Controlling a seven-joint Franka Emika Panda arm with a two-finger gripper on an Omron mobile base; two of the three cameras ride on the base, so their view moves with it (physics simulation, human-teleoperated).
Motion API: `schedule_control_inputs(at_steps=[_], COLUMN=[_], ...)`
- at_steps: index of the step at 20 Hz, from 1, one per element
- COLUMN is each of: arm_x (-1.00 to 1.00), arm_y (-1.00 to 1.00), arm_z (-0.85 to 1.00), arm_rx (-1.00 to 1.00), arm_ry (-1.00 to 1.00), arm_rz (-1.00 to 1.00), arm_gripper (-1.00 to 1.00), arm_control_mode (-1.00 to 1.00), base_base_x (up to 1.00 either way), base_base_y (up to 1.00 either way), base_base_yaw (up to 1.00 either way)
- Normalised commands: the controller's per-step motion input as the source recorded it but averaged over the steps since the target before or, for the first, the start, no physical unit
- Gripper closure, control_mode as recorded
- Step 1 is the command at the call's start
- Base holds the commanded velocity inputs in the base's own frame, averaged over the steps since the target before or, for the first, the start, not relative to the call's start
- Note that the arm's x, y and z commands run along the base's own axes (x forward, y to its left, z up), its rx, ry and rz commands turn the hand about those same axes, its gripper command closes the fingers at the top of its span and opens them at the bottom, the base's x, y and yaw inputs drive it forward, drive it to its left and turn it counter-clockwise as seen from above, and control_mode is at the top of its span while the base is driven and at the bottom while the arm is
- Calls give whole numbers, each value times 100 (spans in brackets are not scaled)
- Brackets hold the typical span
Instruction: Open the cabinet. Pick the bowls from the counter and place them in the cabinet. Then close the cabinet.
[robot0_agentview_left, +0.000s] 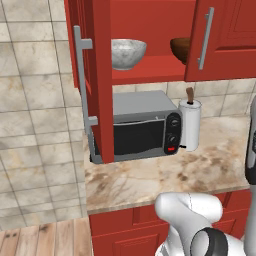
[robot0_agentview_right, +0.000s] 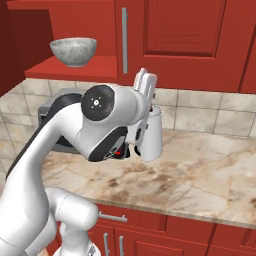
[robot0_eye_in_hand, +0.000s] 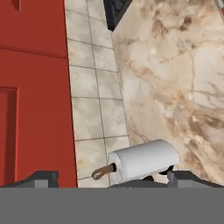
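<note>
Both tips of my gripper (robot0_eye_in_hand: 107, 177) stand wide apart and empty at the bottom of the hand view, a paper towel roll (robot0_eye_in_hand: 142, 161) between them and the surface (robot0_eye_in_hand: 175, 65) beyond. At upper middle of the left base view, the marble bowl (robot0_agentview_left: 128, 52) and wooden bowl (robot0_agentview_left: 181, 49) sit on the cabinet (robot0_agentview_left: 150, 20) shelf. Closing comes next: I must reach the open left door (robot0_agentview_left: 97, 85).
</note>
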Motion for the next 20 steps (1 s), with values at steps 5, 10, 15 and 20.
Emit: schedule_control_inputs(at_steps=[5,10,15,20], arm_x=[-71,-45,-49,-56], arm_y=[-27,-13,9,13], arm_z=[17,40,22,26], arm_rx=[-28,-25,-36,-32], arm_ry=[0,0,1,5], arm_rz=[1,0,0,0], arm_gripper=[-100,-100,-100,-100], arm_control_mode=[-100,-100,-100,-100], base_base_x=[0,0,0,0], base_base_y=[0,0,0,0], base_base_yaw=[0,0,0,0])
